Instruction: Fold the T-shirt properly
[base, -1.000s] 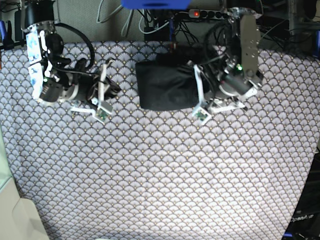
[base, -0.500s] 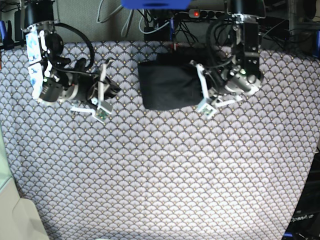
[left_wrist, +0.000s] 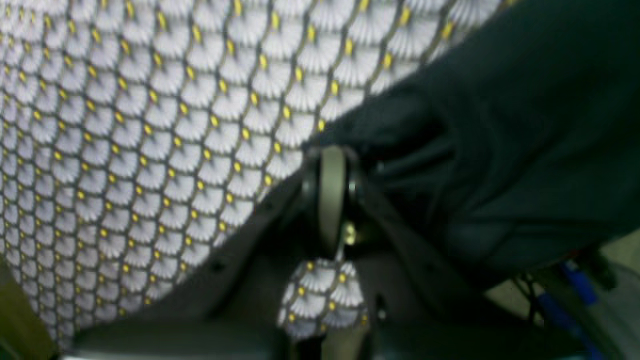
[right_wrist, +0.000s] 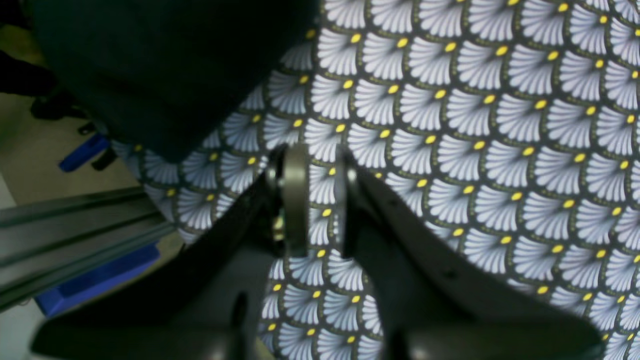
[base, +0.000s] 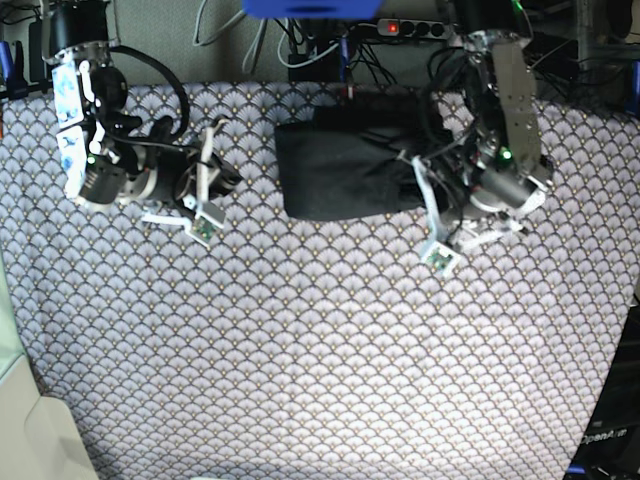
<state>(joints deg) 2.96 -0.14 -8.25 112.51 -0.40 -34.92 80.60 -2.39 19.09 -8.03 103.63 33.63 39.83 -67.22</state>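
Note:
The black T-shirt (base: 345, 165) lies folded into a compact rectangle at the back middle of the table. My left gripper (base: 422, 192) sits just off its right edge; in the left wrist view this gripper (left_wrist: 332, 197) is shut with nothing in it, and the dark T-shirt (left_wrist: 505, 120) bunches close beyond and to the right of the tips. My right gripper (base: 222, 176) rests over bare tablecloth to the left of the shirt. In the right wrist view its jaws (right_wrist: 315, 200) stand a narrow gap apart and empty, with the T-shirt (right_wrist: 170, 65) at the upper left.
A scallop-patterned tablecloth (base: 320, 350) covers the whole table. Cables and a power strip (base: 410, 28) run behind the back edge. A blue object (base: 310, 8) sits at the top centre. The floor and a blue bin (right_wrist: 95, 272) show past the table edge.
My left arm has pulled away from the shirt's right edge, moving right and toward the front. The shirt shifted slightly right and stays folded. The right arm has not moved.

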